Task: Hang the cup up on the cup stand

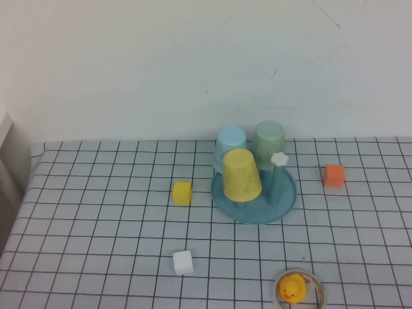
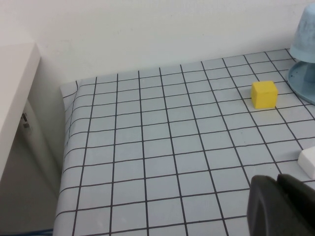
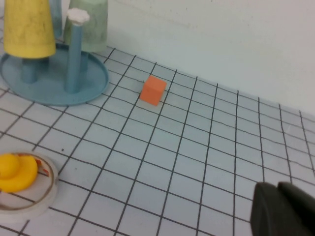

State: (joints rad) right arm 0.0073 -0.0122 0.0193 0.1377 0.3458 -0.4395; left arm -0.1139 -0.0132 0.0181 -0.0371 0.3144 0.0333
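Observation:
The yellow cup (image 1: pixel 241 174) sits upside down over a peg of the blue cup stand (image 1: pixel 284 201), mouth down above the dish base; it also shows in the right wrist view (image 3: pixel 28 24). A light blue cup (image 1: pixel 230 143) and a pale green cup (image 1: pixel 269 141) hang upside down behind it. One peg with a white flower knob (image 1: pixel 279 159) stands bare. Neither arm shows in the high view. My left gripper (image 2: pixel 277 178) is shut and empty over the table's left part. My right gripper (image 3: pixel 277 186) is shut and empty, well to the right of the stand (image 3: pixel 54 94).
A yellow cube (image 1: pixel 182 192) lies left of the stand, a white cube (image 1: pixel 183 262) nearer the front, an orange cube (image 1: pixel 334 175) to the right. A yellow rubber duck (image 1: pixel 293 288) sits in a tape ring at the front. The table's left edge (image 2: pixel 66 147) drops off.

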